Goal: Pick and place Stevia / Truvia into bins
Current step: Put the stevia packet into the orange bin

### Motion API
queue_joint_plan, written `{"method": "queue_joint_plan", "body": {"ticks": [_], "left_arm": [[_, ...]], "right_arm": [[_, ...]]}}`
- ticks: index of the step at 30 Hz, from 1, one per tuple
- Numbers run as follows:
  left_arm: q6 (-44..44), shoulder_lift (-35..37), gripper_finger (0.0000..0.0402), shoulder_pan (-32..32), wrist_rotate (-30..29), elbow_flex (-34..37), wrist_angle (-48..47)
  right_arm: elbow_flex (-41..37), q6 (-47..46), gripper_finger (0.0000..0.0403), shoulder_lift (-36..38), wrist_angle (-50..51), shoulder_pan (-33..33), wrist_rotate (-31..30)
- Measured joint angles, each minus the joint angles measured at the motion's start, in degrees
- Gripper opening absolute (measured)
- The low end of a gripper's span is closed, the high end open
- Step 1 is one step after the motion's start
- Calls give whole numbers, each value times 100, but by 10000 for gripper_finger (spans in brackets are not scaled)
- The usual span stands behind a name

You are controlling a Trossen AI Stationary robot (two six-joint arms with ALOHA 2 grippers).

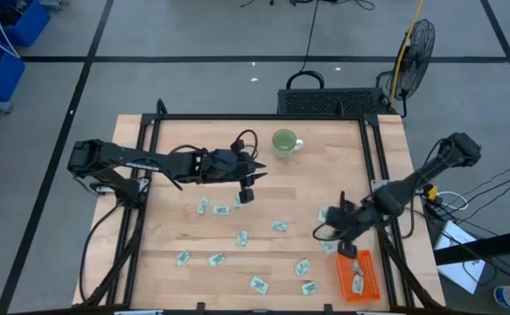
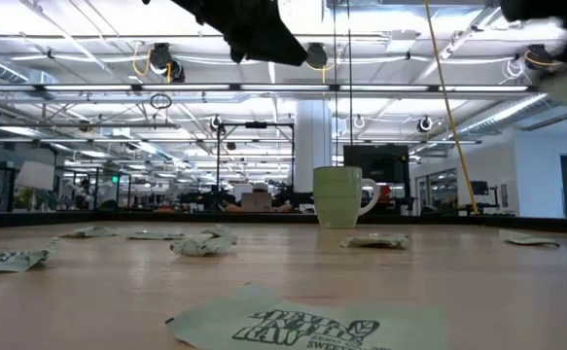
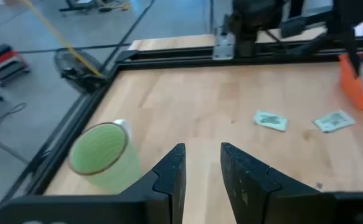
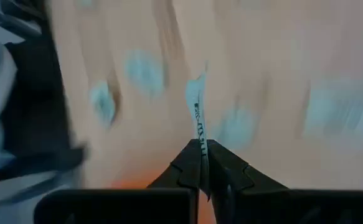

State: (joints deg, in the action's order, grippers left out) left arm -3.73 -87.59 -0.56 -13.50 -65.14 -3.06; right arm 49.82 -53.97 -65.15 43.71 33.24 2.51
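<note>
A: Your right pincer point(image 4: 201, 149) is pinched tight on one sachet point(image 4: 197, 112); it stands up thin between the tips. The tray point(image 1: 366, 267) sits at the near right corner of the surface point(image 1: 324, 175), just beside that pincer; one sachet seems to lie in it already.

B: So what do you do?

A: Go right over the tray, get low, then let go. Your left pincer point(image 3: 200, 171) is partly apart and holds nothing; it hangs near the mug point(image 3: 100, 155), with loose sachets point(image 1: 237, 236) below.

Two dark jointed arms with looping black cables, each ending in a two-fingered black claw.
</note>
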Motion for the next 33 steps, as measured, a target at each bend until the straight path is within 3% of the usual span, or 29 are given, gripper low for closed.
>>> {"method": "queue_joint_plan", "body": {"ticks": [3,5,12,18,28,33], "left_arm": [[2,-7,106,0,-71,1,27],[35,-7,106,0,-74,0,45],[275,-9,106,-34,-56,1,10],[256,-9,106,-71,-46,0,-140],[-61,21,106,-74,-50,0,-159],[-179,279,106,-74,-50,0,-302]], "right_arm": [[-7,-1347,11,-152,243,303,959],[-7,-1682,11,-227,52,524,1149],[-7,-2154,15,-493,-167,1143,643],[-9,-2310,49,-871,85,1355,814],[-11,-2168,105,-853,300,1143,931],[-11,-1636,100,-580,462,774,398]]}}
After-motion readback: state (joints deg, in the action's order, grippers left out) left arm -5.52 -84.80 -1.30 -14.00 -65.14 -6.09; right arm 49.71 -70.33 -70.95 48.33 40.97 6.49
